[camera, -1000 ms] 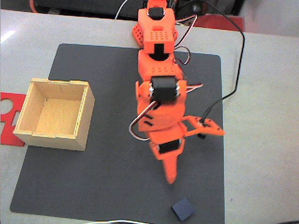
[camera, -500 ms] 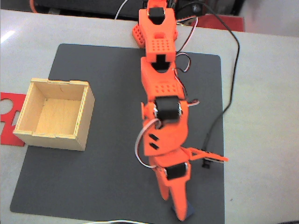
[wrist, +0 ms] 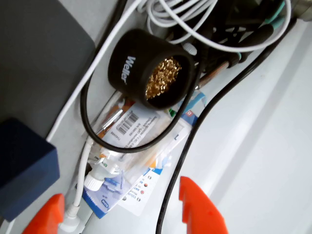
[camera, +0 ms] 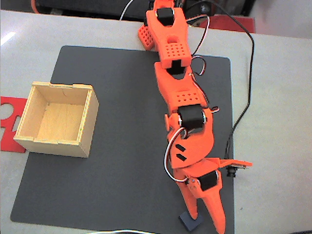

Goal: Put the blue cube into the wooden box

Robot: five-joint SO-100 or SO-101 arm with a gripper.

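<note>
The blue cube (camera: 189,222) lies on the dark mat near its front edge, partly covered by the gripper's left finger in the fixed view. My orange gripper (camera: 207,223) is stretched far forward and stands open, its left fingertip over the cube and its right finger out to the cube's right. In the wrist view the cube (wrist: 24,170) sits at the far left, just beyond the left fingertip (wrist: 46,217), and the gap of the gripper (wrist: 122,219) holds nothing. The wooden box (camera: 58,146) stands empty at the mat's left side, far from the gripper.
A dark mat (camera: 107,170) covers the table. A flat red cut-out (camera: 9,122) lies left of the box. Past the mat's front edge are a black Weller tip cleaner (wrist: 151,73), white and black cables (wrist: 92,63) and plastic packets (wrist: 131,161).
The arm has stretched forward and swung slightly right in the fixed view. The gripper went from short of the cube to over it, with both fingers now showing apart.
</note>
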